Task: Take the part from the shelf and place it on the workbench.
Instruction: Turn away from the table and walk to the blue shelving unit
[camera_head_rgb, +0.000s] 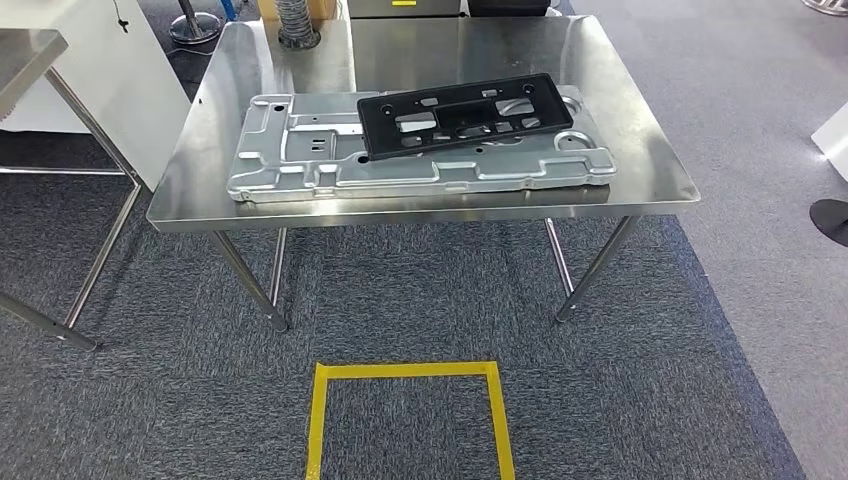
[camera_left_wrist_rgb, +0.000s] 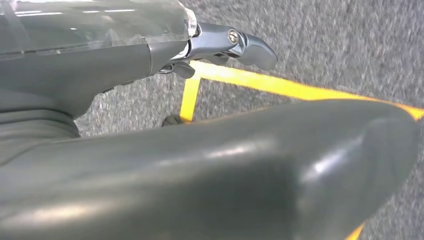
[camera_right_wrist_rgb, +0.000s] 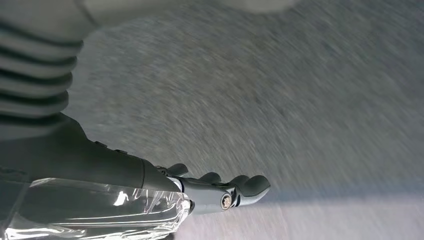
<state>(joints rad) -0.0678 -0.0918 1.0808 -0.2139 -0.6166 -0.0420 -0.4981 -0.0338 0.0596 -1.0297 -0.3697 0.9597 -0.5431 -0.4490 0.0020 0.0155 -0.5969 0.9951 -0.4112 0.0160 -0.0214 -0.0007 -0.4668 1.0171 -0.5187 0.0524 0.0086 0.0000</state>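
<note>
In the head view a black plastic part (camera_head_rgb: 460, 115) with several cut-outs lies flat on top of a large silver stamped metal panel (camera_head_rgb: 300, 150). Both rest on the steel workbench (camera_head_rgb: 640, 140) ahead of me. My left hand (camera_left_wrist_rgb: 100, 70) hangs low over the carpet with its fingers (camera_left_wrist_rgb: 250, 47) stretched out and nothing in it; its thick thumb (camera_left_wrist_rgb: 250, 170) fills the foreground. My right hand (camera_right_wrist_rgb: 200, 190) also hangs above the carpet, fingers extended and holding nothing.
A yellow tape square (camera_head_rgb: 405, 370) marks the grey carpet in front of the workbench, and the tape (camera_left_wrist_rgb: 280, 87) shows below my left hand. A second steel table (camera_head_rgb: 30, 50) and a white cabinet (camera_head_rgb: 110, 70) stand at the left. A dark round base (camera_head_rgb: 832, 220) lies at the right.
</note>
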